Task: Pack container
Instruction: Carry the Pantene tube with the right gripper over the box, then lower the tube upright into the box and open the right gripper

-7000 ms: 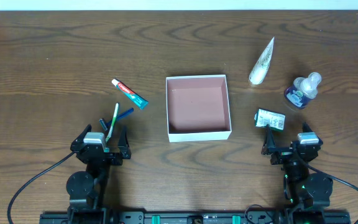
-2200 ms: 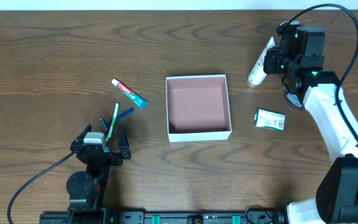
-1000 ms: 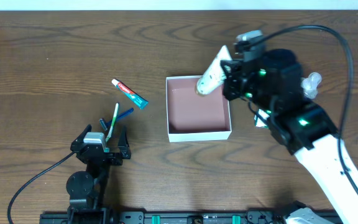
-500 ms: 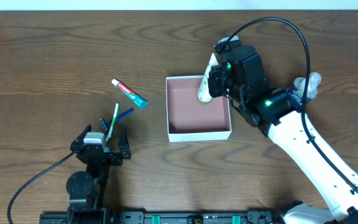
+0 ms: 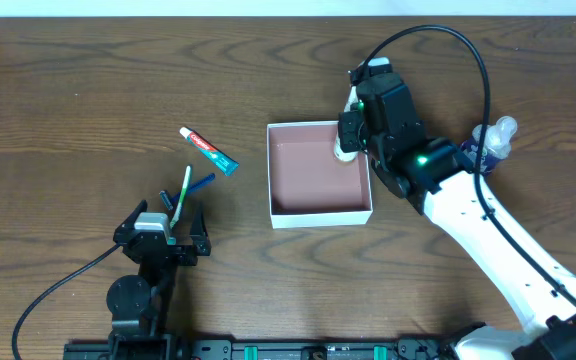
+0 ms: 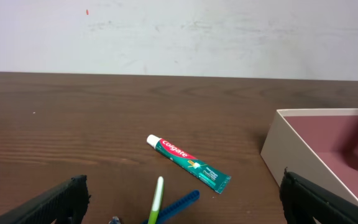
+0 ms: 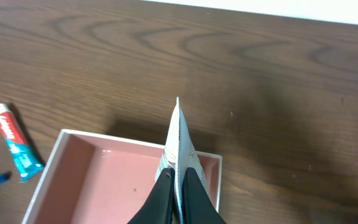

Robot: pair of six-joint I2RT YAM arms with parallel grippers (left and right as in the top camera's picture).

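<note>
Dark wood-grain surface fills the overhead view, with the container (image 5: 320, 210) in the middle, open side up and pinkish-brown inside. The right fingers (image 5: 352, 127) are over its far right corner, shut on a white tube (image 5: 345, 151). Only the tube's lower end shows beneath them, just inside that corner. A pump bottle (image 5: 498, 130) stands well to the right of these fingers, partly behind the arm. The left fingers (image 5: 196, 240) rest near the front edge, spread apart and holding nothing. A green-and-white toothbrush (image 5: 181, 193) and a blue handle (image 5: 201, 182) lie just ahead of them, with a toothpaste tube (image 5: 208, 150) farther ahead.

From the left wrist, a pale wall backs the surface. The left fingers (image 6: 61, 200) sit wide apart at the bottom corners, empty. Between and just ahead of them lie the toothbrush (image 6: 156, 200) and blue handle (image 6: 183, 200), with the Colgate toothpaste tube (image 6: 188, 165) beyond. The container (image 6: 291, 152) is ahead of the right-hand finger.

From the right wrist, the right fingers (image 7: 165, 200) are pinched together on the white tube (image 7: 176, 152). Its flat crimped end points away from them, above the container's (image 7: 114, 138) far rim. Whether the tube touches the floor of the container cannot be told. The toothpaste tube (image 7: 14, 146) lies far to the left.
</note>
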